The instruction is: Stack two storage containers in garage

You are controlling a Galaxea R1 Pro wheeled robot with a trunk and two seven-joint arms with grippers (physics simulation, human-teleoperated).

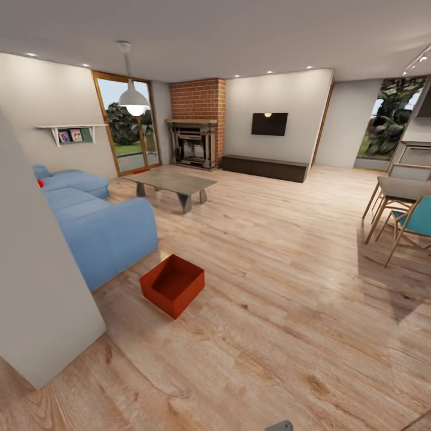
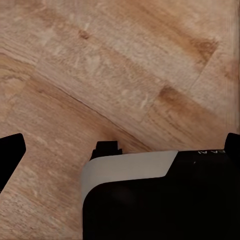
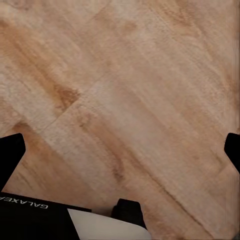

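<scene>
One orange-red storage container [image 1: 172,285] sits open side up on the living room's light wood planks [image 1: 269,269], just off the near end of the blue sofa [image 1: 99,224]. A small red patch [image 1: 41,182] shows at the sofa's far end; I cannot tell what it is. In the left wrist view, my left gripper [image 2: 120,150] hangs open over bare planks, fingertips [image 2: 10,155] wide apart and nothing between them. My right gripper [image 3: 120,152] is likewise open and empty above the wood. The garage and its floor are out of view.
A white wall corner [image 1: 36,287] juts in close at the left. Beyond the sofa stand a grey coffee table [image 1: 170,182], a brick fireplace [image 1: 194,131] and glass doors [image 1: 129,129]. A dining table and chairs [image 1: 401,209] stand at the right. My own base [image 2: 150,200] shows under the left wrist.
</scene>
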